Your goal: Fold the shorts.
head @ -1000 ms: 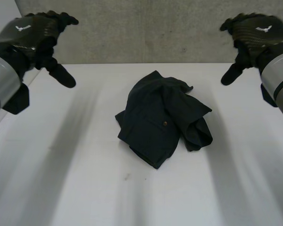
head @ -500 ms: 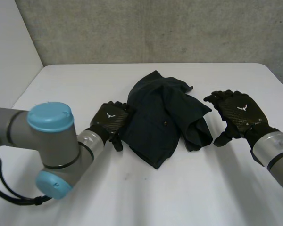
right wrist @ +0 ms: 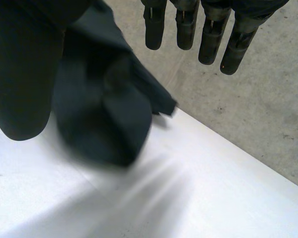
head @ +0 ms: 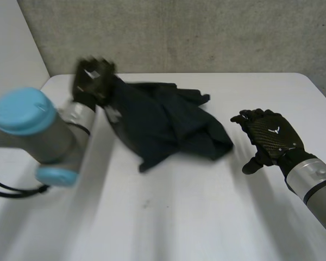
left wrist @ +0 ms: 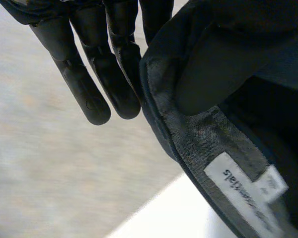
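Shorts, dark and crumpled, on the white table, drawn out with the long axis from 10 o'clock to 4 o'clock in the head view. At the 10 o'clock end, pinched by the left hand: in the left wrist view, waistband with white label squeezed between the thumb and the fingers. That end raised well off the table, the rest trailing down toward 4 o'clock. Right hand at 3 o'clock from the cloth, near the loose 4 o'clock end but apart from it, with straight, relaxed fingers and nothing held. Seen from its own wrist, loose end of the cloth just ahead of the palm, beside the thumb. Judged from this: no fold made yet, cloth not yet flat. For the coming move, right hand the nearer one to the free end; short reach toward 9 o'clock, then a grip there, to pull the cloth straight along the same axis.
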Action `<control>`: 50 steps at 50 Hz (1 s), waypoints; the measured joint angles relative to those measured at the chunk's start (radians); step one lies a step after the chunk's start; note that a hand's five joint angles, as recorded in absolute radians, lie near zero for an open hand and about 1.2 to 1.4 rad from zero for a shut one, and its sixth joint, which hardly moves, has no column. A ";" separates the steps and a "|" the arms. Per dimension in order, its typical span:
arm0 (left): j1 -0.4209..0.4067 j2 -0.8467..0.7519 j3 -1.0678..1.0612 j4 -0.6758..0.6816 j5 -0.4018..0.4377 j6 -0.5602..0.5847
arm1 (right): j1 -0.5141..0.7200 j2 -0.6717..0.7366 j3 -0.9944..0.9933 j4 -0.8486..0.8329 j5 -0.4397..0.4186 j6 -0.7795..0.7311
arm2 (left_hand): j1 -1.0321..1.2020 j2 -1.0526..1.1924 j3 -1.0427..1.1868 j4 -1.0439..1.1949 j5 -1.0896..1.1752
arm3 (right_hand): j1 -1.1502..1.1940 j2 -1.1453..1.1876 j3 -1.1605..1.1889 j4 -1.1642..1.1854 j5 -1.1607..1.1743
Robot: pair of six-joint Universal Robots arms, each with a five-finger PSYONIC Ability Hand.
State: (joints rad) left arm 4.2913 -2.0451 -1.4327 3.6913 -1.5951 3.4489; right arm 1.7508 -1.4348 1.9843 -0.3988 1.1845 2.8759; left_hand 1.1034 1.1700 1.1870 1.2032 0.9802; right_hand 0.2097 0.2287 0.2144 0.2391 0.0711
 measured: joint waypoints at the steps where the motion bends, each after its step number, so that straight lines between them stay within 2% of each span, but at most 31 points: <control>1: 0.012 0.016 0.002 0.000 -0.004 0.000 | 0.000 0.001 0.000 0.000 0.000 0.000 | 0.000 0.000 0.000 0.000 0.000 | 0.000 0.000 0.000 0.000 0.000; 6: 0.085 0.134 0.035 -0.002 -0.009 -0.001 | 0.001 0.015 -0.005 -0.001 -0.001 0.000 | 0.003 0.002 0.000 0.000 0.000 | 0.000 0.000 0.000 0.000 0.000; 13: 0.053 0.183 0.078 -0.004 0.026 -0.006 | 0.006 0.032 -0.005 -0.001 0.000 -0.001 | 0.009 0.010 0.008 0.000 0.000 | 0.000 0.000 0.000 0.000 0.000; 17: -0.036 0.160 0.102 -0.004 0.066 -0.007 | 0.014 0.034 -0.002 0.000 0.001 -0.001 | 0.010 0.010 0.008 0.000 0.004 | 0.000 0.000 0.000 0.000 0.000; 23: -0.261 -0.004 0.140 -0.010 0.153 -0.002 | 0.014 0.023 0.001 0.001 0.006 0.000 | 0.012 0.010 0.012 0.000 0.015 | 0.000 0.000 0.000 0.000 0.000; 24: -0.261 -0.004 0.140 -0.010 0.153 -0.002 | 0.014 0.023 0.001 0.001 0.006 0.000 | 0.012 0.010 0.012 0.000 0.015 | 0.000 0.000 0.000 0.000 0.000; 25: -0.318 -0.063 0.149 -0.012 0.172 0.000 | 0.011 0.017 0.001 0.001 0.012 0.001 | -0.146 -0.163 -0.173 -0.189 -0.151 | 0.000 0.000 0.000 0.000 0.000; 26: -0.332 -0.078 0.150 -0.012 0.176 0.001 | 0.011 0.016 0.001 0.001 0.014 0.001 | -0.146 -0.163 -0.173 -0.189 -0.151 | 0.000 0.000 0.000 0.000 0.000; 28: -0.381 -0.131 0.154 -0.016 0.186 0.013 | 0.008 0.007 0.000 0.001 0.036 0.002 | -0.634 -0.614 -0.597 -0.623 -0.581 | 0.000 0.000 0.000 0.000 0.000; 29: -0.398 -0.147 0.155 -0.018 0.188 0.020 | 0.007 0.004 0.000 0.002 0.046 0.002 | -0.748 -0.711 -0.715 -0.743 -0.700 | 0.000 0.000 0.000 0.000 0.000; 31: -0.440 -0.184 0.155 -0.024 0.190 0.052 | 0.006 -0.004 -0.003 0.001 0.081 0.003 | -0.800 -0.789 -0.780 -0.809 -0.765 | 0.000 0.000 0.000 0.000 0.000; 32: -0.451 -0.191 0.154 -0.027 0.189 0.067 | 0.005 -0.005 -0.005 0.001 0.092 0.003 | -0.867 -0.909 -0.918 -0.944 -0.904 | 0.000 0.000 0.000 0.000 0.000; 34: -0.474 -0.201 0.149 -0.038 0.187 0.108 | 0.003 -0.009 -0.009 0.000 0.124 0.003 | -0.867 -0.937 -0.947 -0.972 -0.929 | 0.000 0.000 0.000 0.000 0.000; 41: -0.491 -0.128 0.126 -0.093 0.178 0.194 | -0.012 -0.011 -0.018 0.000 0.164 0.003 | -0.868 -0.941 -0.948 -0.973 -0.929 | 0.000 0.000 0.000 0.000 0.000; 47: -0.472 0.042 0.080 -0.148 0.172 0.206 | -0.018 -0.011 -0.022 0.005 0.163 0.004 | -0.868 -0.941 -0.948 -0.973 -0.929 | 0.000 0.000 0.000 0.000 0.000; 50: -0.434 0.137 0.042 -0.162 0.163 0.202 | -0.015 -0.014 -0.027 0.020 0.160 0.003 | -0.868 -0.944 -0.948 -0.973 -0.929 | 0.000 0.000 0.000 0.000 0.000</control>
State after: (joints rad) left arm 3.8572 -1.9079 -1.3910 3.5296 -1.4324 3.6506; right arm 1.7357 -1.4485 1.9576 -0.3791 1.3441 2.8793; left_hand 0.2355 0.2262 0.2395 0.2299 0.0511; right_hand 0.2097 0.2286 0.2144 0.2391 0.0713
